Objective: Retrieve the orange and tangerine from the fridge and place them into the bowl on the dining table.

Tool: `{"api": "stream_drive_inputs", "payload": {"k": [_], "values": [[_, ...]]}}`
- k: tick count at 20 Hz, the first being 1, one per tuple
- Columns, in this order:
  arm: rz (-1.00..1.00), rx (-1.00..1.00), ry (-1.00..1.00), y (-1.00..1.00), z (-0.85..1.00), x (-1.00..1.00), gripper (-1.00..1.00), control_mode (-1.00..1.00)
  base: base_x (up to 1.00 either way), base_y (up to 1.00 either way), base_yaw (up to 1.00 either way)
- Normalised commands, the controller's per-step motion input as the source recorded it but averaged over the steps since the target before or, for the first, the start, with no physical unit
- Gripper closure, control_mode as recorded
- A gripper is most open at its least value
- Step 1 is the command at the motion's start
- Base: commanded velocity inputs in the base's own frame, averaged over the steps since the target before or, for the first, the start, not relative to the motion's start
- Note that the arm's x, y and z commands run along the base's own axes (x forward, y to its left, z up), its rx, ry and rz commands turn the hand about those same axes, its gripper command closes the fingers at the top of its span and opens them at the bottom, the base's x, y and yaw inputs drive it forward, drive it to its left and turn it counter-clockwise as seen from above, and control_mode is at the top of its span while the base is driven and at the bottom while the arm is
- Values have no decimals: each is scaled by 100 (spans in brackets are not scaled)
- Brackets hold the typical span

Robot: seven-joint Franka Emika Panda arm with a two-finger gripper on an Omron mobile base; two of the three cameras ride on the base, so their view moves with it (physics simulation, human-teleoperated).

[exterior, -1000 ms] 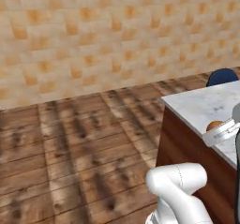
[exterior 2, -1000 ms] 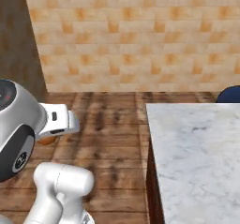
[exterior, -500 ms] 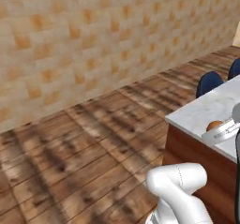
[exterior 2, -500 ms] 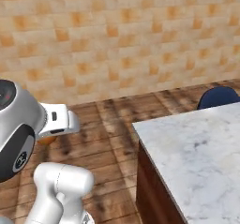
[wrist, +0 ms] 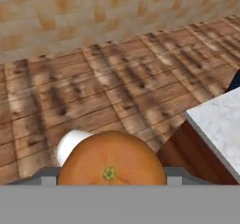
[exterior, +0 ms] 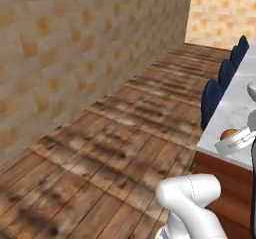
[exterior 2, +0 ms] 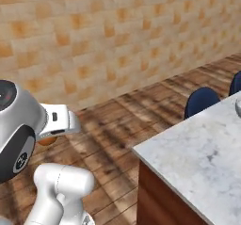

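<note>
Orange fruit point(wrist: 111, 164) sits clamped between the gripper's point(wrist: 111, 180) fingers, close before the hand camera, likely light, firm, smooth-skinned and prone to roll, best held across its middle; beyond, dining table point(wrist: 220, 122) corner, bowl point(exterior: 251, 89) farther along.

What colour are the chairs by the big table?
Dark blue. The chairs line up along the marble dining table; the left base view shows them best.

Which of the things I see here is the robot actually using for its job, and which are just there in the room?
Part of the job:
- orange fruit held in the gripper
- dining table with the marble top
- bowl, at the picture's edge

Just there:
- dark blue chairs
- wooden floor
- tiled wall
</note>
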Motion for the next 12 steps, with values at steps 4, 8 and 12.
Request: {"api": "stream_drive_inputs", "payload": {"k": [4, 8, 12], "values": [[0, 0, 0, 0, 0, 0, 100, 100, 97, 67, -64], [0, 0, 0, 0, 0, 0, 100, 100, 100, 75, -62], [0, 0, 0, 0, 0, 0, 100, 100, 100, 72, -61]]}}
